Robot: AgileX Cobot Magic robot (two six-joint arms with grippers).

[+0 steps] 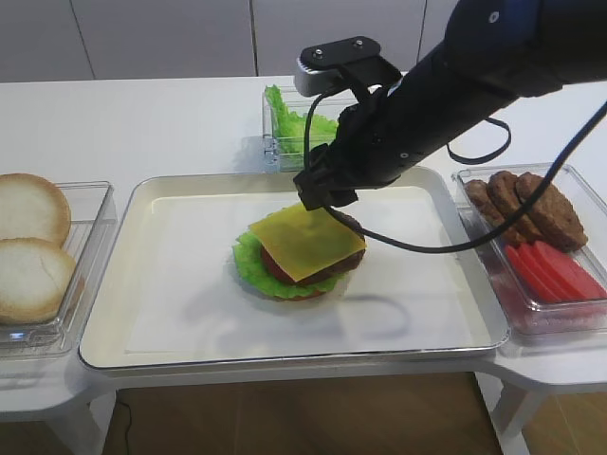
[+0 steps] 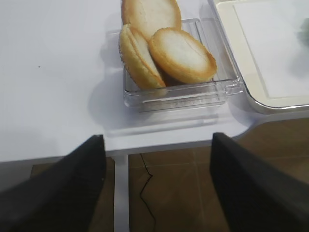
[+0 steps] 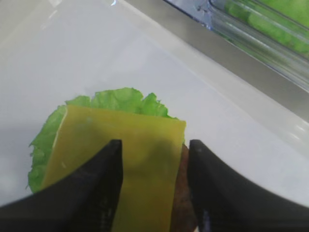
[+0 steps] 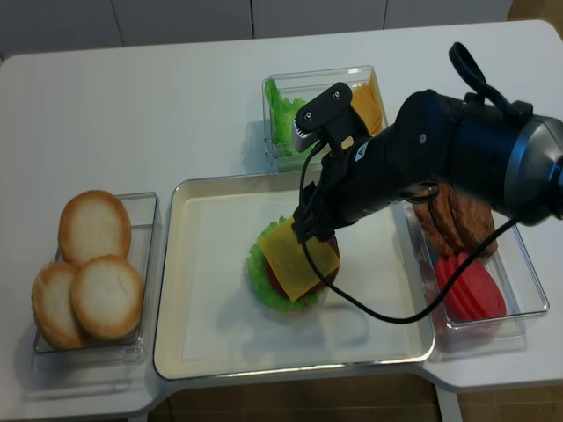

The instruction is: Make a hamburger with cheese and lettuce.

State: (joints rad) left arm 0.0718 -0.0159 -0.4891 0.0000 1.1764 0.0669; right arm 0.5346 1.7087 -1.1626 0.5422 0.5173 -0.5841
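Two high views looked down on the white surface (image 1: 161,123), one from the front, one steeper. Both shared the shallow cream tray (image 1: 133,284); the wrist views looked close.

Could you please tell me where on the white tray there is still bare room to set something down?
The white metal tray is bare across its left half, between its left rim and the cheese-topped hamburger stack, and along the front edge. Behind the stack it is crowded: the black right gripper hovers there.
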